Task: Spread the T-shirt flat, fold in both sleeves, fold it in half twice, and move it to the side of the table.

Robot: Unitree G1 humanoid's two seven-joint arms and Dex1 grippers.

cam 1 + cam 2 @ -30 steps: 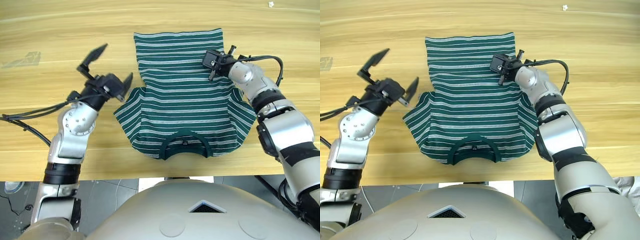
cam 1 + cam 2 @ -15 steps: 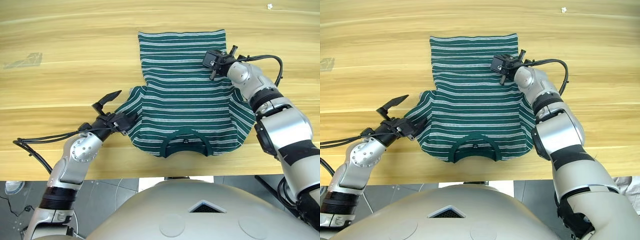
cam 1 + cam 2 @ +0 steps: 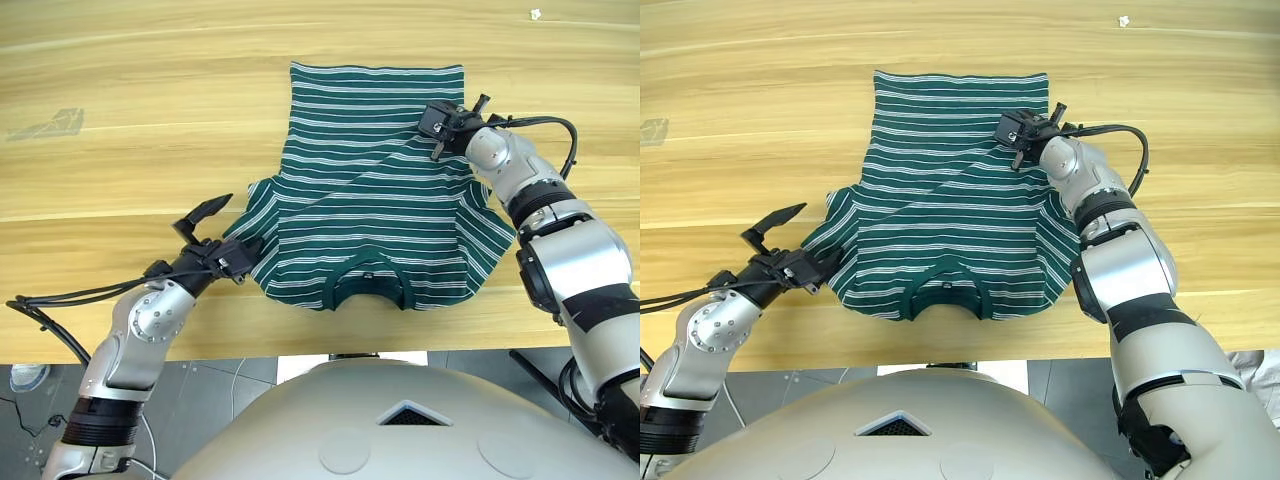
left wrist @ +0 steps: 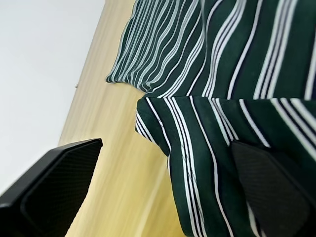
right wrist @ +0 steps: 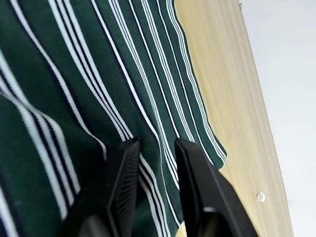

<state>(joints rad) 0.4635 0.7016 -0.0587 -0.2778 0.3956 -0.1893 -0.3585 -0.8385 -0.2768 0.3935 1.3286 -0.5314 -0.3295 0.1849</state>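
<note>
Light wooden desk [image 3: 120, 60], green-and-white striped T-shirt [image 3: 370, 200] lying near its front edge, small white scrap [image 3: 537, 14] at far right.

The T-shirt [image 3: 375, 190] is showing dark green, with thin white stripes running across it in close groups; its neckband [image 3: 338, 287] is looking plain dark green. The table [image 3: 150, 70] is showing pale yellow wood with fine lengthwise grain, carrying a faint grey patch [image 3: 45, 118], possibly a worn mark, and a small white speck [image 3: 536, 13]. The left fingers [image 4: 54, 187] and right fingers [image 5: 123, 182] are appearing black, finely cross-hatched
</note>
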